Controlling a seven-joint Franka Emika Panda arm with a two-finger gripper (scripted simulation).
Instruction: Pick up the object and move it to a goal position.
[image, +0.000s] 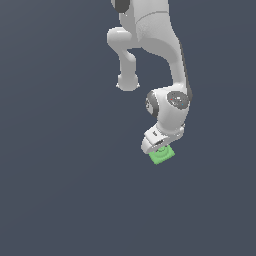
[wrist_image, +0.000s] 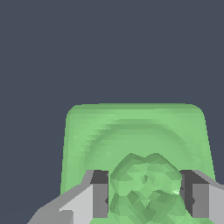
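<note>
Matt green block (image: 162, 155); smooth glossy white arm (image: 165, 60).

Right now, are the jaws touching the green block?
Cannot tell. In the wrist view the jaws flank the block's raised centre, but no contact or gap shows plainly; the exterior view hides them.

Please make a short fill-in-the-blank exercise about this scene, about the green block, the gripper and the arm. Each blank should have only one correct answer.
1. The block is bright ____ in colour.
2. In the wrist view, the gripper has one finger on each side of the raised ____ mark on top of the block.
3. In the exterior view, the block lies directly ____ the gripper.
4. The arm is mostly ____ in colour.

Missing words: green; round; below; white
</note>
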